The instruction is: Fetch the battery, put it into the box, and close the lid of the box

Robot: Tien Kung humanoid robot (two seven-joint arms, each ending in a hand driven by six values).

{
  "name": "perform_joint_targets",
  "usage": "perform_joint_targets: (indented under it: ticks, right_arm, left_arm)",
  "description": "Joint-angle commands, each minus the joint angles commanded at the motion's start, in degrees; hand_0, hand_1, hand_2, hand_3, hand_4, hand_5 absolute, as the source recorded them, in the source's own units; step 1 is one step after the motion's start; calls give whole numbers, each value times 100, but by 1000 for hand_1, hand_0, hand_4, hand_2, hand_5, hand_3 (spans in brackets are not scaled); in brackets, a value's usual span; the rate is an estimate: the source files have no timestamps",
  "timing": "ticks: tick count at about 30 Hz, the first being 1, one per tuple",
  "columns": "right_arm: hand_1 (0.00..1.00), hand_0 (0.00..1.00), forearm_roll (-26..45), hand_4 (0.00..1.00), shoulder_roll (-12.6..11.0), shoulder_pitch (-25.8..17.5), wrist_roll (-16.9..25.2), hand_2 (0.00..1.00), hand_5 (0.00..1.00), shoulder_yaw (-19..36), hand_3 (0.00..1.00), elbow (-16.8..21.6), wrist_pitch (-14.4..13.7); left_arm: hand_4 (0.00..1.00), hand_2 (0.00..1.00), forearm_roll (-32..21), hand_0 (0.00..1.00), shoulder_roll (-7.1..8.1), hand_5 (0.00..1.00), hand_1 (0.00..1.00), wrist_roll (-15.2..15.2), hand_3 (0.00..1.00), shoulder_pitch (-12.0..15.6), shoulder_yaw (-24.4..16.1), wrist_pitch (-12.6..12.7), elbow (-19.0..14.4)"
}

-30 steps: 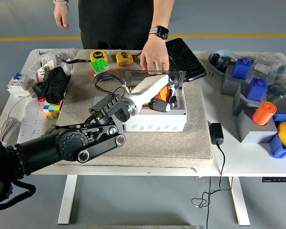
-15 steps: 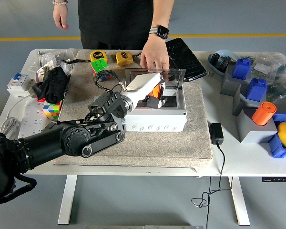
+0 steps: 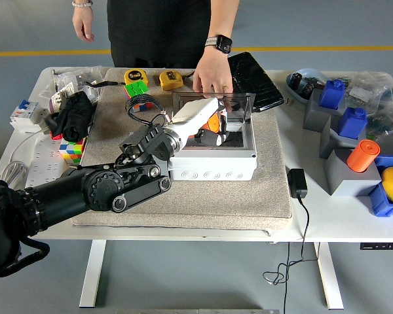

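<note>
While the left robot hand (image 3: 209, 131) reaches into the box (image 3: 213, 160), grip unclear, battery (image 3: 213, 123) looks inside; lid (image 3: 213, 101), held by a person's hand (image 3: 213, 78), not yet closed.

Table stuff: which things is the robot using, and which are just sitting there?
Using: white box, its clear lid, left hand reaching into the box, person's hand holding the lid.

Just sitting: tape measures, puzzle cube, orange cylinder.

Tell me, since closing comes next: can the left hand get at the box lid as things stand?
Probably yes. The left hand is inside the open box, just below the upright lid. The person's hand rests on the lid's top edge, though, and may hinder.
</note>
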Motion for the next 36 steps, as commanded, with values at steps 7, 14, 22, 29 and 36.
perform_joint_targets:
  ticks: [7,14,22,29,36]
  right_arm:
    - [639,625,-2,992,-5,1,3,661,539,-6,587,2,-3]
    - [639,625,-5,992,-7,13,9,662,540,-15,587,7,-5]
    - [639,625,-11,993,3,11,16,661,540,18,586,10,-9]
    - [639,624,-13,993,19,-6,18,661,540,46,586,5,-4]
    - [639,625,-11,993,29,-17,22,661,539,73,586,3,-1]
  left_arm:
    - [803,430,-130,368,0,155,408,-19,470,18,-2,41,-13]
    - [832,456,-151,427,0,160,465,-56,487,16,23,91,-3]
    - [998,621,-250,637,0,391,641,-108,579,103,-214,27,-200]
    - [998,622,-410,579,0,491,633,-237,598,266,-709,-33,-812]
    - [981,582,-578,454,0,518,582,-826,560,461,-1172,261,-1432]
